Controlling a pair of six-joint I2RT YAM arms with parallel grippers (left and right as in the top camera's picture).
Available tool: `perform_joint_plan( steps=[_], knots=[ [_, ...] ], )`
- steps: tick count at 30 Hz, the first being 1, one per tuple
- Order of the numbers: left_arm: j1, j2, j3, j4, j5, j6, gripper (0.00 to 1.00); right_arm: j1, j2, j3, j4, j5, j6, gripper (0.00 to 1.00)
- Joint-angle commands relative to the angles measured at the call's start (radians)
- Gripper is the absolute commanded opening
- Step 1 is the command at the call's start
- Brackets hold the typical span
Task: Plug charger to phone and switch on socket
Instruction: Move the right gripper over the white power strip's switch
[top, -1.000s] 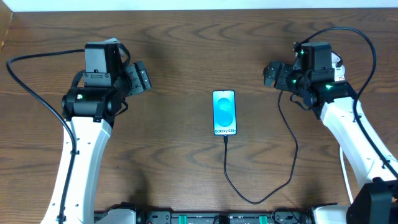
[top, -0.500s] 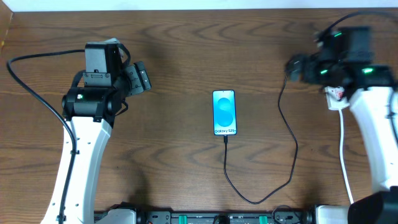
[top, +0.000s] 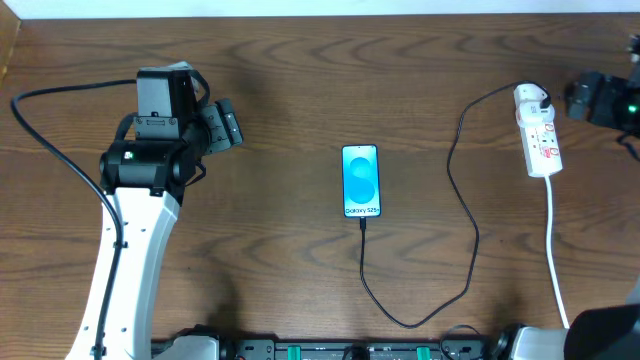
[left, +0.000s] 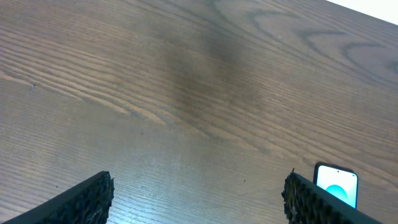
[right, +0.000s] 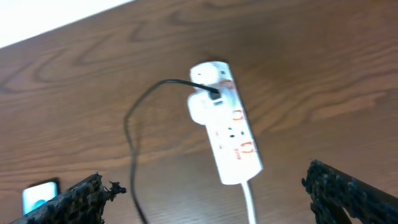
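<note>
The phone (top: 361, 181) lies flat at the table's middle, its blue screen lit; it also shows in the left wrist view (left: 336, 184) and the right wrist view (right: 38, 194). The black charger cable (top: 462, 200) runs from the phone's near end in a loop up to a white plug in the socket (top: 537, 130). The socket, a white strip with red markings, lies at the far right and shows in the right wrist view (right: 227, 127). My left gripper (left: 199, 199) is open and empty, left of the phone. My right gripper (right: 211, 199) is open and empty, right of the socket.
The socket's white lead (top: 555, 250) runs from the strip toward the table's near edge. A thick black arm cable (top: 50, 130) loops at the far left. The table's far edge (top: 320, 12) meets a white wall.
My right arm has swung right and away, from over the socket to the table's right edge, uncovering the socket. The left arm, the phone and the cable have not moved.
</note>
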Motion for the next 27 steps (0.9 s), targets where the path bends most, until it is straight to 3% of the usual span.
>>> perform_joint_plan(
  steps=[1, 5, 16, 27],
  knots=[
    [0.001, 0.000, 0.001, 0.000, -0.012, 0.014, 0.87, -0.040, 0.072, 0.018, -0.012, -0.085, -0.113, 0.99],
    [0.001, 0.000, 0.001, 0.000, -0.012, 0.014, 0.87, -0.055, 0.158, 0.018, -0.019, -0.156, -0.208, 0.99],
    [0.001, 0.000, 0.001, 0.000, -0.012, 0.014, 0.87, -0.053, 0.406, 0.018, -0.001, -0.158, -0.208, 0.99],
    [0.001, 0.000, 0.001, 0.000, -0.012, 0.014, 0.87, -0.052, 0.505, 0.017, 0.103, -0.217, -0.267, 0.99]
  ],
)
